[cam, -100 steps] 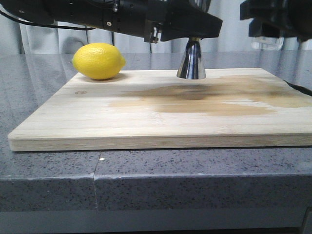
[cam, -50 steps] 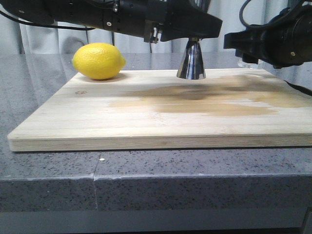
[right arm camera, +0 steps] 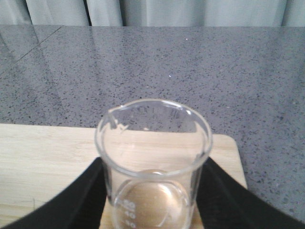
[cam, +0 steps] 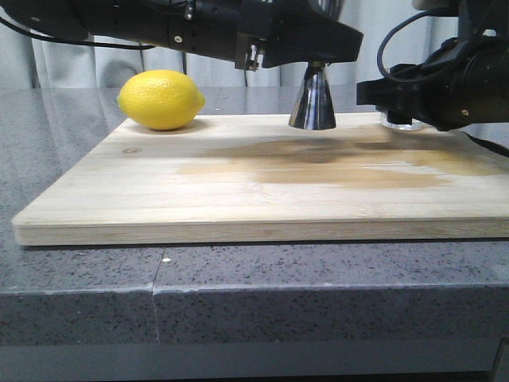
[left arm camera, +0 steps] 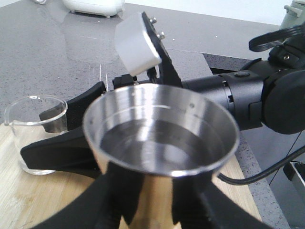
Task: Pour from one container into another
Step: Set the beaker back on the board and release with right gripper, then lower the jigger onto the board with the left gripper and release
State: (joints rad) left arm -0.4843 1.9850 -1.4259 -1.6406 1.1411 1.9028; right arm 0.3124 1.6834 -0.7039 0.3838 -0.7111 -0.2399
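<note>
The steel jigger [cam: 312,102] stands upright on the wooden cutting board [cam: 262,179], near the board's far edge, and the left gripper [left arm camera: 143,200] pinches it at its narrow waist, one black finger on each side. The glass beaker [cam: 400,122] stands on the same board, to the right of the jigger and near it but apart. The right gripper [right arm camera: 152,191] has its fingers on both sides of the beaker, very close to the glass; I judge they hold it, because no gap is visible in the right wrist view.

The beaker looks empty, and the left wrist view shows a clear liquid already inside the jigger, so I think the pouring is done and the beaker is set back down. The risk now is in the release. If the right fingers open unevenly or pull back too low, they can drag the light beaker and tip it, or push it against the jigger. The glass is smooth and hard, so it can also slip. If the left arm moves before it lets go, the filled jigger can spill.

The jigger is polished like a mirror, hourglass in shape. The beaker is thin, cylindrical, with a small lip and printed marks. The board is pale, with a darker wet-looking stain in front of the jigger. A yellow lemon [cam: 161,99], with dimpled skin, lies far left of the jigger
</note>
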